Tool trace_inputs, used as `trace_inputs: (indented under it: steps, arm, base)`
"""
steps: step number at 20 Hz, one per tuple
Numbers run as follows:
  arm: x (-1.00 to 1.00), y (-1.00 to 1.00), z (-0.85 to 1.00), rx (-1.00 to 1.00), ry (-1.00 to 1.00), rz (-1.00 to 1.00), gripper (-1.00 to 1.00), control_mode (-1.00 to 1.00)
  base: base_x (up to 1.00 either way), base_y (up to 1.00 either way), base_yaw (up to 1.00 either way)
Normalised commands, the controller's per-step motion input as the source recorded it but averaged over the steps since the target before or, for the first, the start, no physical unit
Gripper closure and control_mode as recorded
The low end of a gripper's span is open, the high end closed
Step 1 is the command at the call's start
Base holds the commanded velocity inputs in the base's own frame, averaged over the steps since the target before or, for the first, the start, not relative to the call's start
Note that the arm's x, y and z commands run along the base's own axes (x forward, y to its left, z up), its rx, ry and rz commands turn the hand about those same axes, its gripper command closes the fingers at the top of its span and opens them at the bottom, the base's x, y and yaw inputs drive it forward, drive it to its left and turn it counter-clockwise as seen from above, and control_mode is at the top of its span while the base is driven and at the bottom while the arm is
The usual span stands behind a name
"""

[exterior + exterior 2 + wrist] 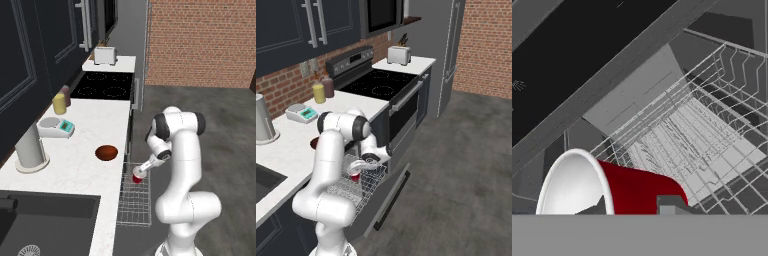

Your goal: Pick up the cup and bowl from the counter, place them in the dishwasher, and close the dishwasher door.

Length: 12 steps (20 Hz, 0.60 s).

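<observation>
A small red tapered cup (627,192) is held clenched in the two-finger pincer (139,175) above the pulled-out grey wire rack (135,202) of the dishwasher, beside the white tabletop's (75,165) front edge. If released tilted, it may be tipped over on the grid. The reddish-brown bowl (106,152) is left near that edge.

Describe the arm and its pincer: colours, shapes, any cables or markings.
The arm is glossy white, built of thick rounded segments with bulbous elbows, and dark grey bands at the joints. It narrows to a slim white wrist ending in the pincer, whose two small finger tips are dark grey and blocky. No cables, labels or markings are visible on it.
</observation>
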Motion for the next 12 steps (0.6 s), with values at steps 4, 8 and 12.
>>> trace_inputs:
  steps: [4,8,12]
  arm:
    - [0.23,0.16,-0.57,-0.01,0.00,0.00,1.00,-1.00]
    - [0.27,0.30,-0.44,-0.01,-0.01,0.00,1.00,-1.00]
    - [0.26,0.25,-0.48,-0.01,-0.01,0.00,1.00,-1.00]
  base:
    - [0.00,0.00,0.00]
    - [0.00,0.00,0.00]
    - [0.00,0.00,0.00]
